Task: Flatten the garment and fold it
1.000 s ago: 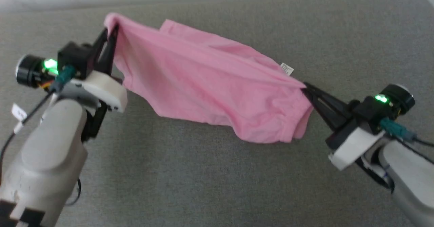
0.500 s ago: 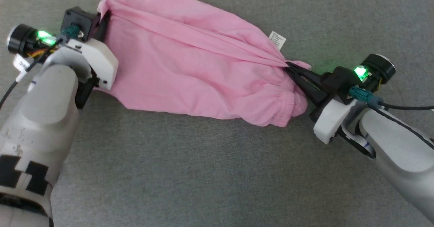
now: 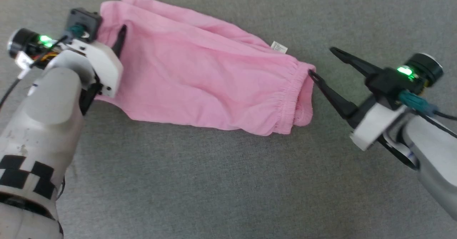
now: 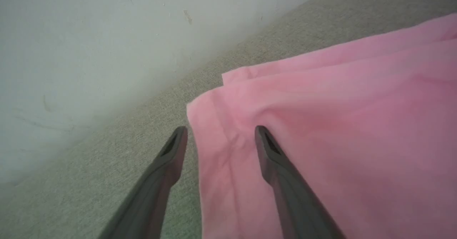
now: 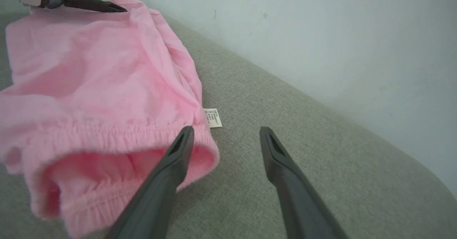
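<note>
Change: left gripper [image 4: 220, 131] and right gripper [image 3: 321, 61], clamped on the cloth's ends a moment ago, are now spread wide and hold nothing.
Garment [image 3: 207, 81]: dropped onto the grey surface [image 3: 214, 182], stretched out, lightly wrinkled.
Task meaning: flattening looks done; folding has begun, one leg over the other.
Left fingers: garment's corner edge lies between them.
Right fingers: one tip at the waistband [image 3: 291, 92], the other over bare surface.

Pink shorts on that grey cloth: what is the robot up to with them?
A two-armed robot is laying out the pink garment to flatten and fold it. It lies on the grey surface, somewhat creased and already folded once, leg over leg. The left hand is open, straddling the garment's edge at the end away from the elastic waistband. The right hand is open beside that waistband, near the white label. Neither hand grips the cloth.
</note>
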